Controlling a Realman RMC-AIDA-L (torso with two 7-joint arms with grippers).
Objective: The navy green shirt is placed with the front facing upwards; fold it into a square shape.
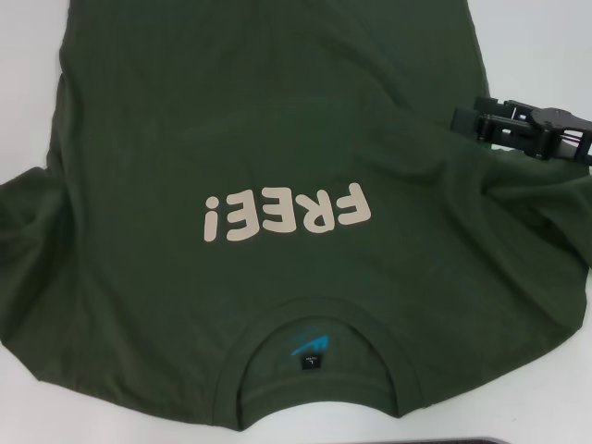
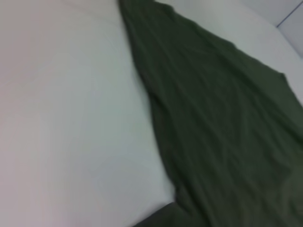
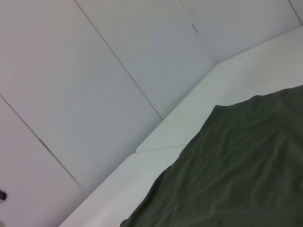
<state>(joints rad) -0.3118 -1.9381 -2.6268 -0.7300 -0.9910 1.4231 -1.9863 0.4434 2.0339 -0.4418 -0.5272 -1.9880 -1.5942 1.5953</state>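
We see the navy green shirt (image 1: 277,139) spread flat, front up, filling nearly the whole head view. Its pale "FREE!" lettering reads upside down at center, and the ribbed collar with blue logo and black tag sits at 6 o'clock.

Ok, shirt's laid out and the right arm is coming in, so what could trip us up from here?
Two risks, judging by the head view. The right tool sits over the navy green shirt near its right edge, where the cloth looks rumpled; a pinch there may catch several layers and skew the fold. The right sleeve lies bunched rather than flat, so the square may come out lumpy. The left tool is not in view, so nothing visibly holds the other side against dragging.
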